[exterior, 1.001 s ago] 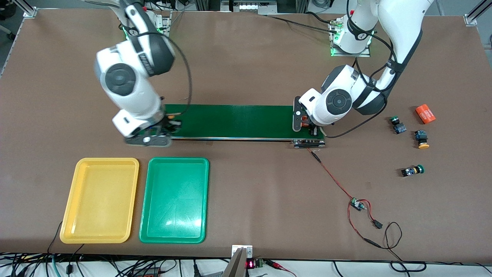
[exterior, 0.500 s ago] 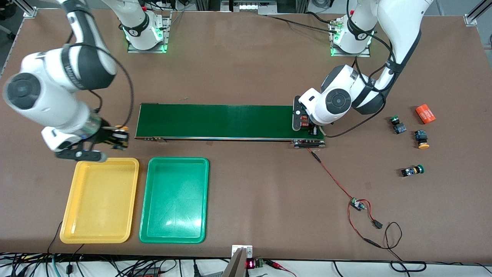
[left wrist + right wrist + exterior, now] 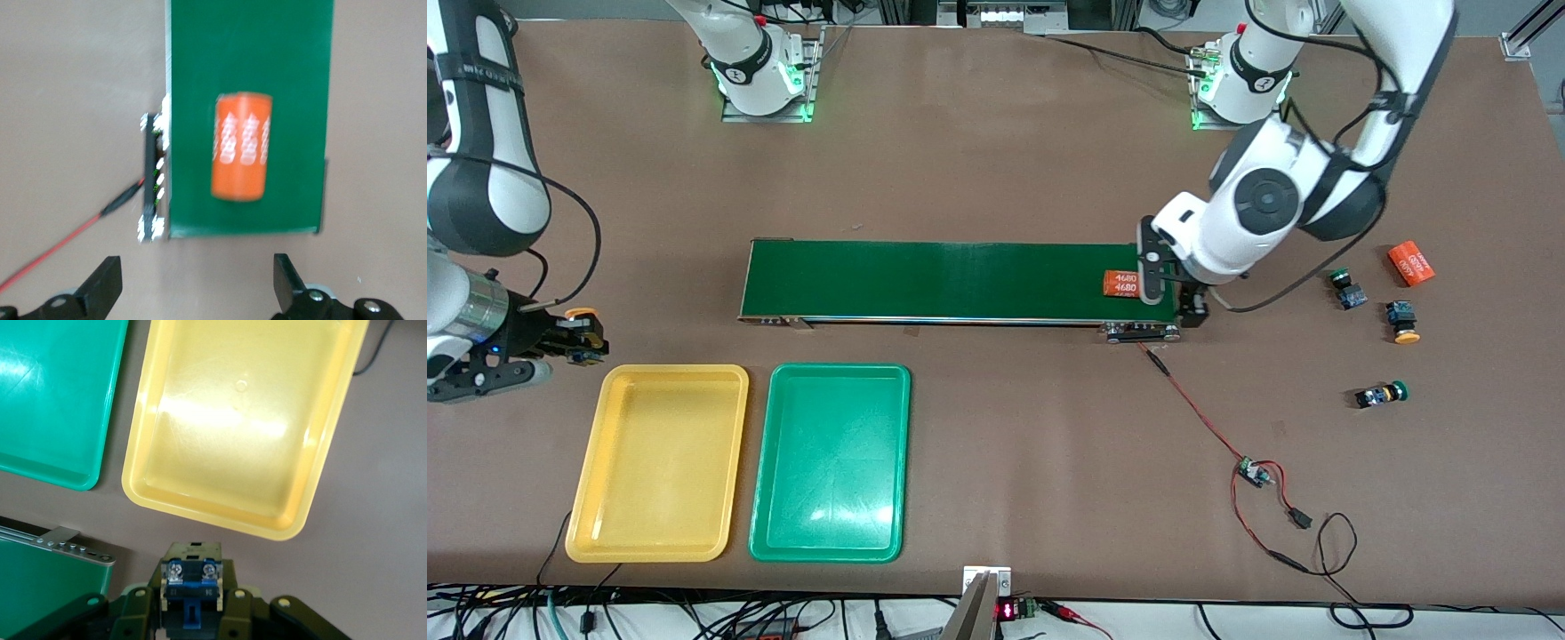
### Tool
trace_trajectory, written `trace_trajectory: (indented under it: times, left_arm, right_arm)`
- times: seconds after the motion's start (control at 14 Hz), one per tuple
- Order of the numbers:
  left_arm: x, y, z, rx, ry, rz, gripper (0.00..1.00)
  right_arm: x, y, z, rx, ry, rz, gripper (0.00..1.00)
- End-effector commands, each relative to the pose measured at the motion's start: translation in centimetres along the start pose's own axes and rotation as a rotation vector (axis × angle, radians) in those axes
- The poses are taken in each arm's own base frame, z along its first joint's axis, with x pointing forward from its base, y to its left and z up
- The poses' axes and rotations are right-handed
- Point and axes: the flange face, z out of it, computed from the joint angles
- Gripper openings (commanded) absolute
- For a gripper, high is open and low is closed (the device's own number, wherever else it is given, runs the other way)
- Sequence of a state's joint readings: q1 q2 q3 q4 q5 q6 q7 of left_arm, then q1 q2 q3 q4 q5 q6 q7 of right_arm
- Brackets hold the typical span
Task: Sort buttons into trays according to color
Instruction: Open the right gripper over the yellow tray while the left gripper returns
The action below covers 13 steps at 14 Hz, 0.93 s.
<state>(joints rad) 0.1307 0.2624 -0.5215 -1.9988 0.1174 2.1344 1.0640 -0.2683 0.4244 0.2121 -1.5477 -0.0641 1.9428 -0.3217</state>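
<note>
While the right gripper [image 3: 574, 342] clamps a yellow-capped button [image 3: 192, 587] above the worktop [image 3: 1005, 151] just beside the yellow tray [image 3: 656, 462], the left gripper [image 3: 197, 287] hangs open over the conveyor belt [image 3: 925, 280] end, an orange cylinder [image 3: 241, 146] lying below it.

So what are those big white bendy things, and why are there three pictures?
They are two robot arms. One picture looks down from a high camera; the other two come from cameras on each arm's wrist. The right gripper is shut on a yellow-capped button, beside the yellow tray. A green tray lies next to it. The left gripper is open above an orange cylinder on the dark green belt. Three more buttons wait on the table.
</note>
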Motion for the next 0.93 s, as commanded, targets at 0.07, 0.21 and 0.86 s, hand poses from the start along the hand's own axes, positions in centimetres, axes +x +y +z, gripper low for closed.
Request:
trace_trajectory:
  times: [0.07,0.21,0.86]
  left_arm:
    - [-4.6,-2.3,-2.3,0.037,-0.012,-0.068,1.0]
    - [-9.2,-4.4,-3.0,0.059,-0.009,-0.157,1.0]
    - [-18.3,-7.6,-0.6,0.103,-0.013,-0.325,1.0]
  right_arm:
    - [2.9,0.7,4.1,0.003,-0.018,-0.066,0.12]
    - [3.9,1.5,7.1,-0.021,-0.03,-0.094,0.13]
    - [3.8,4.6,18.2,-0.075,-0.063,-0.021,0.21]
